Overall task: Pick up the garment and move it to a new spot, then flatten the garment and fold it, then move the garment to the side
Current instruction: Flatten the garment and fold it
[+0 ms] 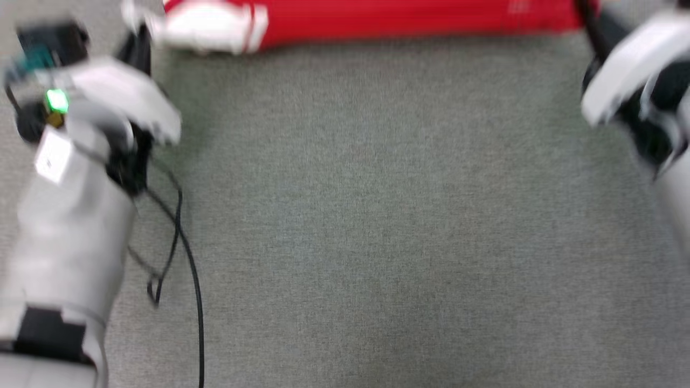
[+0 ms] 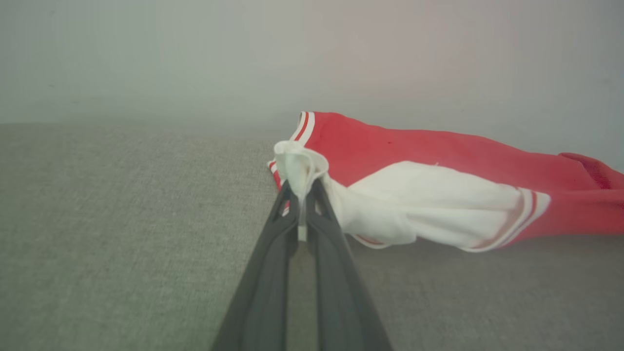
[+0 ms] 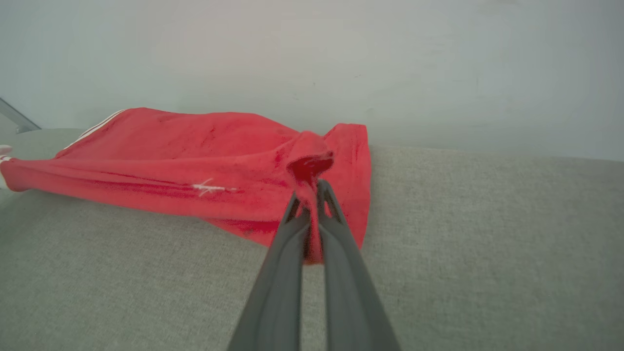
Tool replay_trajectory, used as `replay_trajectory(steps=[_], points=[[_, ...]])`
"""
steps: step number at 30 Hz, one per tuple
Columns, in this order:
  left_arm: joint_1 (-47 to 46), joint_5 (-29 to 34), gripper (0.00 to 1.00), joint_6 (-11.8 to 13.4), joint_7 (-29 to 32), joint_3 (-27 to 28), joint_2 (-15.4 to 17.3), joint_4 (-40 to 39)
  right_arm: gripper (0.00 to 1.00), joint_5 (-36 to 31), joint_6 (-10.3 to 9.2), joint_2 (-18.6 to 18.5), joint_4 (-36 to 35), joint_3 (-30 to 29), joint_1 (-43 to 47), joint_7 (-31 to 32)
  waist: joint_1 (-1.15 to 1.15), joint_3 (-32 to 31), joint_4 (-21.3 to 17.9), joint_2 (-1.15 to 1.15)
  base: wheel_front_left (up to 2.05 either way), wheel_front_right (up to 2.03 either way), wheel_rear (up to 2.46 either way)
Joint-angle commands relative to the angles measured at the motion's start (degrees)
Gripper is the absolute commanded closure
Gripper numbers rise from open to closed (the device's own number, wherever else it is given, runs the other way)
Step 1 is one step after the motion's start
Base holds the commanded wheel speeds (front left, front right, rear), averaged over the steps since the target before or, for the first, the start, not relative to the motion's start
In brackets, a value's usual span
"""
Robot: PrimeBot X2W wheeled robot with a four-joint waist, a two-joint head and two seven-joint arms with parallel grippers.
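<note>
The left tool [image 2: 302,189] is clenched on a bunched fold of white cloth at the sleeve end. The right tool [image 3: 308,191] is clenched on a pinch of red cloth at the opposite end of the garment [image 3: 204,161]. Between the 2 grips the garment stretches as a long red band, lying low on the grey woven surface [image 1: 377,215], with the pale wall [image 2: 195,58] close behind it. I judge it light, soft and limp: it will sag between the grips and crumple wherever tension drops, and a thin pinch could slip out under a hard pull. Hems, cuffs and corners look the best places to take hold, since doubled cloth gives the fingers more to bite. The surface on the robot's side of the garment offers room for spreading. A loose black cable [image 1: 186,253] trails beside the left forearm [image 1: 70,215], off the garment's sleeve end, and could snag cloth dragged that way
</note>
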Motion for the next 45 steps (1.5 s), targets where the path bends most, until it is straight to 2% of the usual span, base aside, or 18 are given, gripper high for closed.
replay_trajectory(steps=[1,10,15,24,29,36,41,45], points=[[2.9,-0.6,1.00,-0.1,-0.6,0.5,0.5,-0.2,1.00,0.7,-0.11,-1.0,-0.7,0.6,3.0,-0.9,0.01,-3.1,-0.1,0.00,0.00,0.00,0.00],[23.1,-3.4,1.00,1.9,-1.8,2.5,2.0,-7.6,1.00,5.7,-0.13,-4.4,-5.6,2.1,21.1,-4.3,0.01,-11.8,-0.1,0.00,0.00,0.00,0.00],[35.7,-5.4,1.00,5.2,-1.0,3.6,2.4,-15.7,1.00,6.2,-0.18,-6.0,-7.6,1.5,28.8,-5.0,0.01,-16.0,-0.2,0.00,0.00,0.00,0.00],[56.2,-7.9,1.00,14.0,3.5,5.6,5.8,-35.5,1.00,4.8,-0.32,-5.7,-12.3,-3.4,43.1,-5.9,0.01,-20.8,0.4,0.00,0.00,0.00,0.00],[64.1,-8.7,1.00,18.7,6.5,6.5,7.6,-45.8,1.00,2.9,-0.38,-4.5,-16.9,-9.0,51.5,-5.9,0.01,-21.6,1.0,0.00,0.00,0.00,0.00],[72.5,-9.1,1.00,24.6,8.8,7.9,8.8,-58.0,1.00,-2.9,-0.39,-0.7,-25.3,-18.6,62.3,-2.3,0.01,-21.1,1.5,0.00,0.00,0.00,0.00],[72.8,-8.3,1.00,26.0,9.3,7.9,9.6,-62.9,1.00,-7.6,-0.38,3.0,-32.6,-25.2,66.3,2.4,0.01,-20.3,1.6,0.00,0.00,0.00,0.00],[68.9,-7.5,1.00,25.4,9.8,7.2,9.8,-63.5,1.00,-12.3,-0.35,5.0,-37.9,-28.9,65.7,6.7,0.01,-19.1,1.3,0.00,0.00,0.00,0.00]])
